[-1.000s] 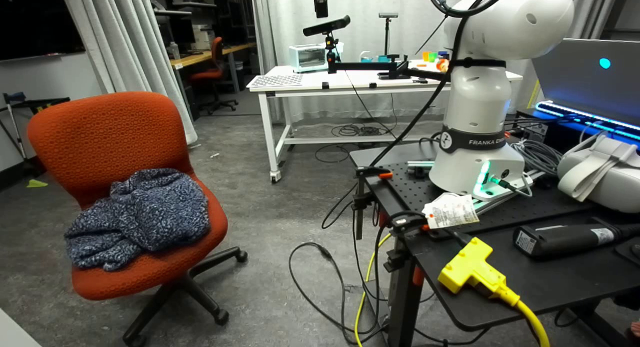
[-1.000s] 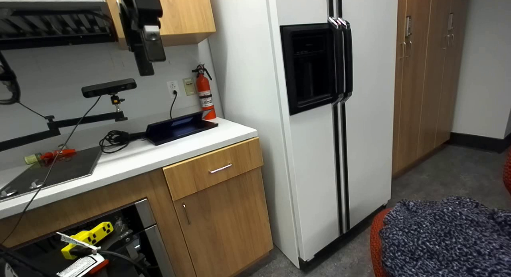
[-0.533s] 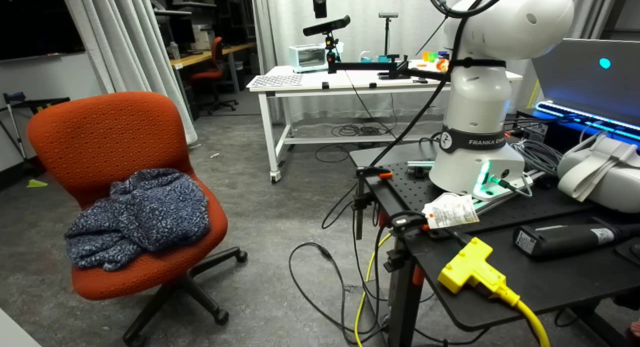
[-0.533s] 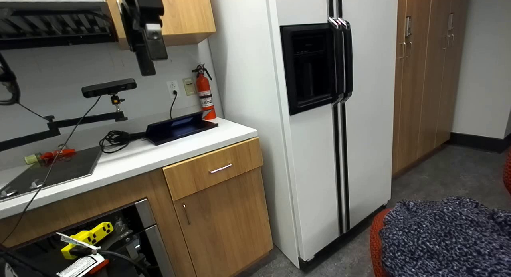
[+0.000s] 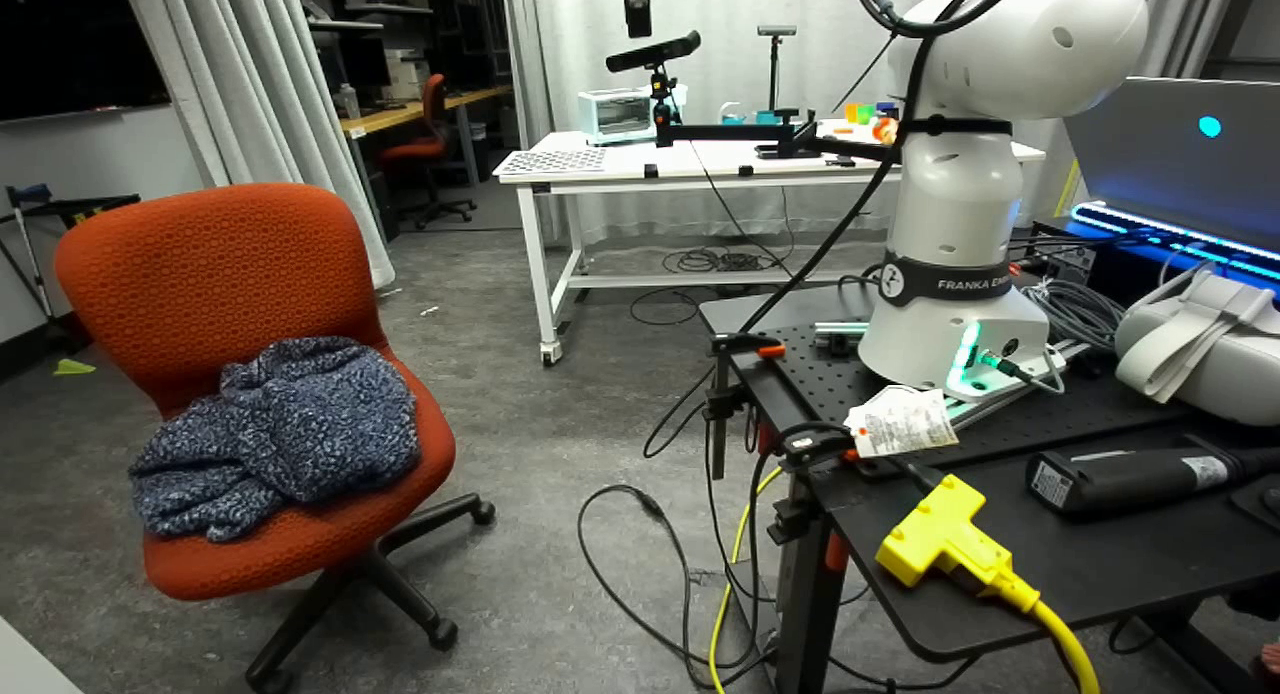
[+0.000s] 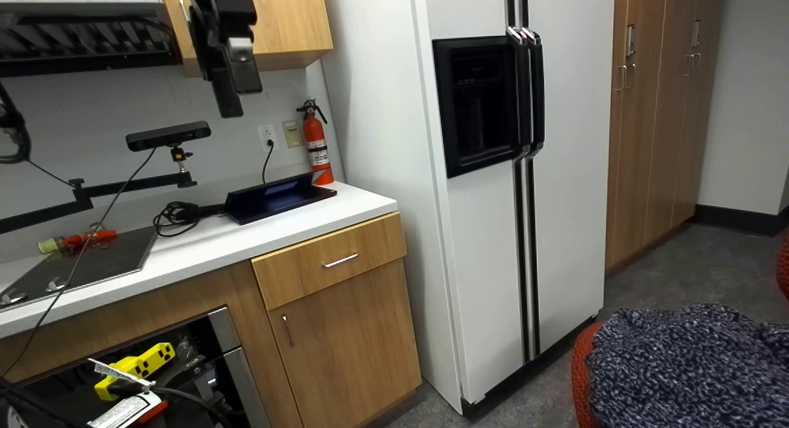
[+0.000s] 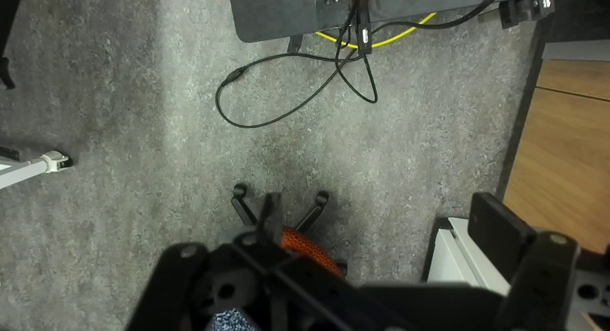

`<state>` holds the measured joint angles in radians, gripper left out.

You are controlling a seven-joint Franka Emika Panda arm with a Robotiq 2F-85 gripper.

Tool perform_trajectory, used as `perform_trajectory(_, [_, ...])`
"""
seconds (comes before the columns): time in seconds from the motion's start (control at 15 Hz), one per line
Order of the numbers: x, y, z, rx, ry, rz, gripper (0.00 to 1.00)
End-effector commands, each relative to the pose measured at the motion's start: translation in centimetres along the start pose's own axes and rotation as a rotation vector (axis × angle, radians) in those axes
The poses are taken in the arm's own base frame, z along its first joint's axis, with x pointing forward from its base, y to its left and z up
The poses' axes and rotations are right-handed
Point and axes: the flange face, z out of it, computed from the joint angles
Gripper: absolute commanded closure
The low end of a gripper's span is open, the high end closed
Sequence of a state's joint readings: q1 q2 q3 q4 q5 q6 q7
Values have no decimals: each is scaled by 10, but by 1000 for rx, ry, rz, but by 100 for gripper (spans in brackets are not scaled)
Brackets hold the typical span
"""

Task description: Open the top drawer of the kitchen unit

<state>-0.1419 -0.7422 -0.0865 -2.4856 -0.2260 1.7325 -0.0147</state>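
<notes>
In an exterior view my gripper (image 6: pixel 241 100), jaws spread wide on nothing, had edged slightly towards the fridge (image 6: pixel 481 230), but the top drawer (image 6: pixel 330 249) sat closed beneath the countertop (image 6: pixel 209 240), so I judged the approach barely begun.

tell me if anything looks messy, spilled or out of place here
Mostly untidiness: a loose black cable loops across the floor beside the black table, looking like a possible snag, and a speckled cloth lies bunched, not folded, on the orange chair. No spill shows, and the top drawer looks shut and undamaged.
</notes>
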Motion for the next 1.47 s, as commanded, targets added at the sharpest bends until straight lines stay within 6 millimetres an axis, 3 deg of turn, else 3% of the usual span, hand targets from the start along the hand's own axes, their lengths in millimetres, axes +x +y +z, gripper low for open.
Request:
perform_trajectory(0.0, [-3, 0, 1, -9, -40, -17, 0])
perform_trajectory(0.47, [-15, 6, 9, -96, -209, -103, 0])
perform_trajectory(1.4, [-11, 4, 14, -117, -160, -98, 0])
